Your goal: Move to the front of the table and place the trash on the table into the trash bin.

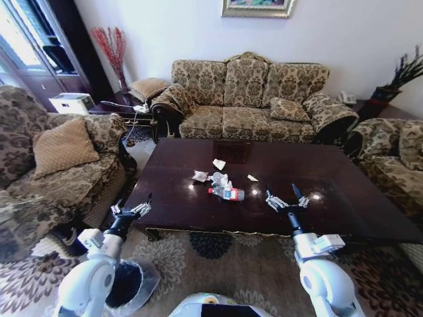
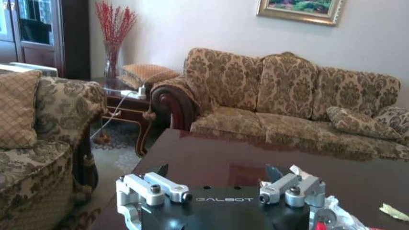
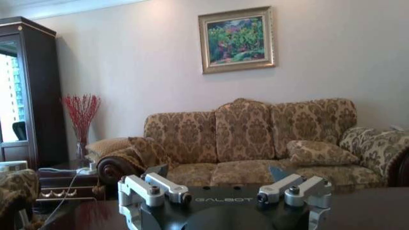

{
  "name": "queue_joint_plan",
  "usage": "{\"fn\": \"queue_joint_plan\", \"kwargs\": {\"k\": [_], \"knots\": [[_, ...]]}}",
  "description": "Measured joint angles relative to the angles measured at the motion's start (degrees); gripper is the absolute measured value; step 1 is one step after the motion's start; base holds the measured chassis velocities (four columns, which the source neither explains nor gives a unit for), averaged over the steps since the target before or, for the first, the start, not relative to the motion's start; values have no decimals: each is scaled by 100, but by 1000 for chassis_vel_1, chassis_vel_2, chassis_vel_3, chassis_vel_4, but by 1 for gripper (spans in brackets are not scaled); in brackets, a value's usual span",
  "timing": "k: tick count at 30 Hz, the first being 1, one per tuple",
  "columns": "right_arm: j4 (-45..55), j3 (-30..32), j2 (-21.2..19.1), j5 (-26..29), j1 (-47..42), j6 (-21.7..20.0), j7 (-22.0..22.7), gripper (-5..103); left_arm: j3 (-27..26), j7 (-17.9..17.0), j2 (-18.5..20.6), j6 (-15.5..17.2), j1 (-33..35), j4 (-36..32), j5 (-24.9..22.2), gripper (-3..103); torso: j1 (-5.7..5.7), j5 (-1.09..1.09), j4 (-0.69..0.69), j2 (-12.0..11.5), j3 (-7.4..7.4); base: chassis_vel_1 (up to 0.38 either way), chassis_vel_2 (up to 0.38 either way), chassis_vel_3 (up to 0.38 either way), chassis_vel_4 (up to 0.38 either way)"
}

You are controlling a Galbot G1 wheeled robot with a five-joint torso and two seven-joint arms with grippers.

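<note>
I'm parked at the table (image 1: 330, 198); nothing's binned yet. The trash (image 1: 221, 183) lies mid-table, the trash bin (image 1: 129, 284) near-left on the floor. Left gripper (image 1: 132, 210) and right gripper (image 1: 286, 200) hover spread, empty

Glossy dark wood table (image 1: 330, 178)
</note>
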Motion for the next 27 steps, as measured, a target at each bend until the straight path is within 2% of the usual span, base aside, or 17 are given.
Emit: {"fn": "queue_joint_plan", "kwargs": {"k": [8,15,23,27], "knots": [[1,32,-22,10,-26,60,-20,100,-53,11,50,-3,30,117,-7,100,-1,-3,2,0,0,119,-78,-108,108],[-73,19,-31,15,-6,104,-25,100,-79,23,132,-1,53,392,-13,100,-3,-3,1,1,-1,224,-215,-243,223],[-193,-33,-27,-55,22,356,-24,100,-45,138,307,8,78,919,24,100,-5,-3,2,1,-2,291,-313,-282,302],[-219,-28,-35,-210,10,380,-109,100,10,313,548,-6,101,1507,-4,100,-10,-3,2,7,-5,152,-144,-171,144]]}}
